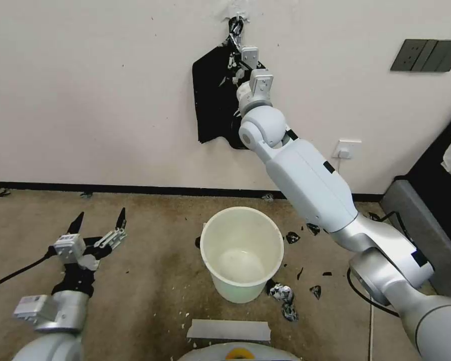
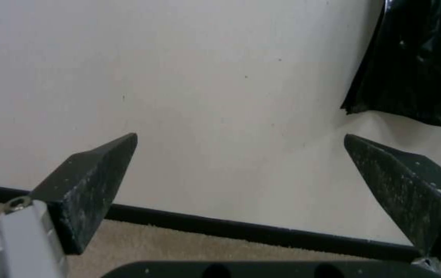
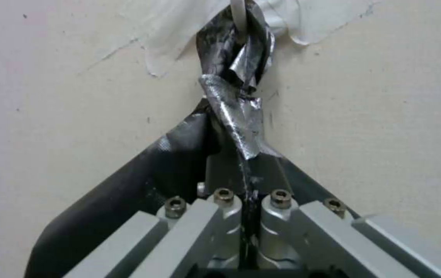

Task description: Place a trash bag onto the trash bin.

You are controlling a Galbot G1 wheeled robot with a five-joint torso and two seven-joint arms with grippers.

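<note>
The right gripper (image 3: 243, 173) was raised to the wall, its jaws closed on the twisted neck of the trash bag (image 1: 213, 100) below its hook, evidently to pull it free. The trash bin (image 1: 241, 250) stood bare on the floor; the left gripper (image 1: 99, 225) waited low beside it, jaws wide and empty.

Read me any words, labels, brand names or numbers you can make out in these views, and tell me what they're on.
No text can be read anywhere.
Trash bag, hanging on the wall: plain black, no print.
Trash bin on the floor: no label.
Left pincer and right pincer: no readable markings.
Wall socket: too small to tell.
</note>
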